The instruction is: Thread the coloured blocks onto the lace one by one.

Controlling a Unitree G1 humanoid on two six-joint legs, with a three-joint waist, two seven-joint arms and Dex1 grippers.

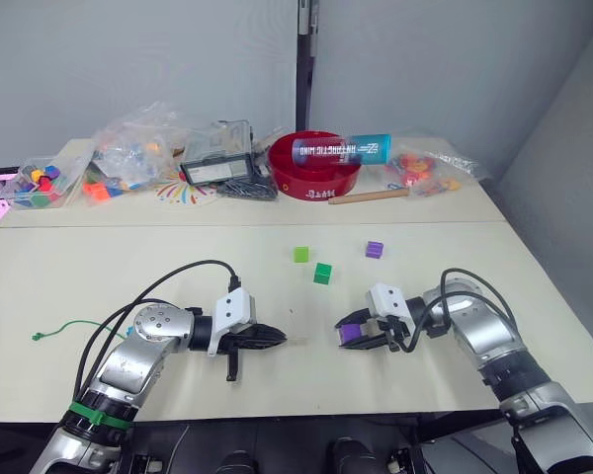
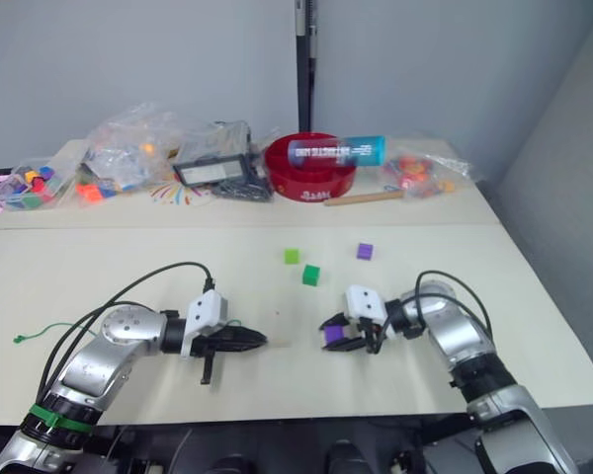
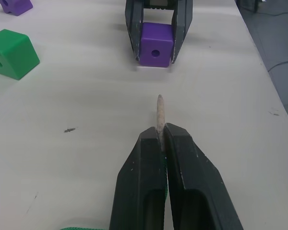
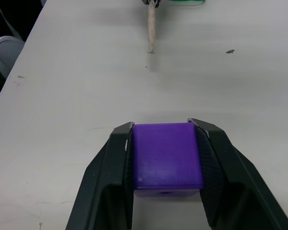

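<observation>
Lace: pale tip pinched in the closed left hand, near the surface's front edge; green string trails toward the left edge. Right hand clamps a purple block, hole facing the tip. Farther back toward the surface's middle: dark green block, light green block, second purple block.

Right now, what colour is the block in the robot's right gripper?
Purple; clearest in the right wrist view.
</observation>
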